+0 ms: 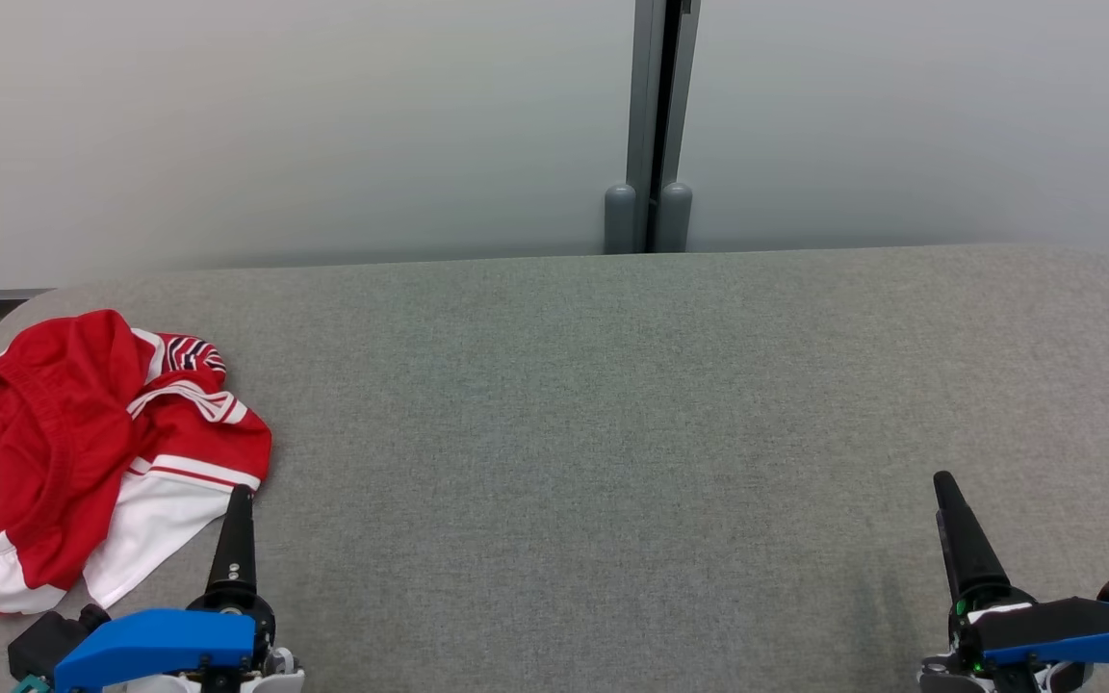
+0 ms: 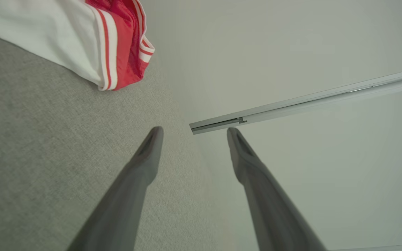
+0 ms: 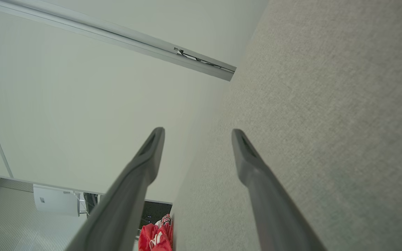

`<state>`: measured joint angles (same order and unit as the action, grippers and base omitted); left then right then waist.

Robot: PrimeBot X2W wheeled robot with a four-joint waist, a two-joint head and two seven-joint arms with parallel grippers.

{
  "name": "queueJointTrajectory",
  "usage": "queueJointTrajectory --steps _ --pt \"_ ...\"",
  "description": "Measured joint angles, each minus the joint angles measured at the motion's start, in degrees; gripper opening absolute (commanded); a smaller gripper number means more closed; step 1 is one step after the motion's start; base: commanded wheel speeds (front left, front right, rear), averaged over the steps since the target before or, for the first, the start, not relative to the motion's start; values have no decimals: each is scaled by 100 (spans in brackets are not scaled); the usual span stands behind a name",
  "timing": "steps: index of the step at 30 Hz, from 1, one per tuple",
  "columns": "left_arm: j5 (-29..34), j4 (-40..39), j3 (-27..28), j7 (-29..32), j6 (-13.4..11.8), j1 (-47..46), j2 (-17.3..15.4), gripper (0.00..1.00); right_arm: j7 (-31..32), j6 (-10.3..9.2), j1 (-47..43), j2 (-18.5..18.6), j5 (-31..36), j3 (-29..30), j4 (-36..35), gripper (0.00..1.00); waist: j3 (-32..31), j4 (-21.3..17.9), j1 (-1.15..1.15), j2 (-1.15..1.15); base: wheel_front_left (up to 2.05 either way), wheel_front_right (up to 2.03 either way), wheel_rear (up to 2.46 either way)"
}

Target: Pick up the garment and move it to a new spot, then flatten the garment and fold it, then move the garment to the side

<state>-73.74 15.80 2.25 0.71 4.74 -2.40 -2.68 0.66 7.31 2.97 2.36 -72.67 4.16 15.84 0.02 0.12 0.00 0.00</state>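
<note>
The garment [image 1: 83, 452], red with white panels and striped trim, lies crumpled at the left end of the grey table [image 1: 612, 433]. Its white and red hem [image 2: 110, 52] shows at the top left of the left wrist view, and a small red patch of the garment [image 3: 155, 237] sits at the bottom of the right wrist view. My left gripper [image 1: 237, 500] rests at the lower left, its tip just beside the garment's white panel; the fingers [image 2: 148, 157] stand apart and empty. My right gripper [image 1: 944, 481] is at the lower right, far from the garment, fingers [image 3: 246, 160] spread and empty.
A pale wall stands behind the table, with a grey vertical post [image 1: 656, 125] at its middle. The table's far edge runs across the head view and its left corner curves off beside the garment. A white unit [image 3: 56, 200] stands on the floor off the table's end.
</note>
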Motion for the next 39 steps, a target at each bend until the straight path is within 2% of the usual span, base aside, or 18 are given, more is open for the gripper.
queueJointTrajectory --steps 22,39 --pt "2203 -3 -480 -444 -203 1 -114 100 -437 0 -81 3 2022 -80 -44 100 -2 21 0 0 0 0 0" --pt "3517 18 -713 -745 -323 1 -211 100 -742 1 -94 7 3252 -136 -49 100 -13 43 0 0 0 0 0"
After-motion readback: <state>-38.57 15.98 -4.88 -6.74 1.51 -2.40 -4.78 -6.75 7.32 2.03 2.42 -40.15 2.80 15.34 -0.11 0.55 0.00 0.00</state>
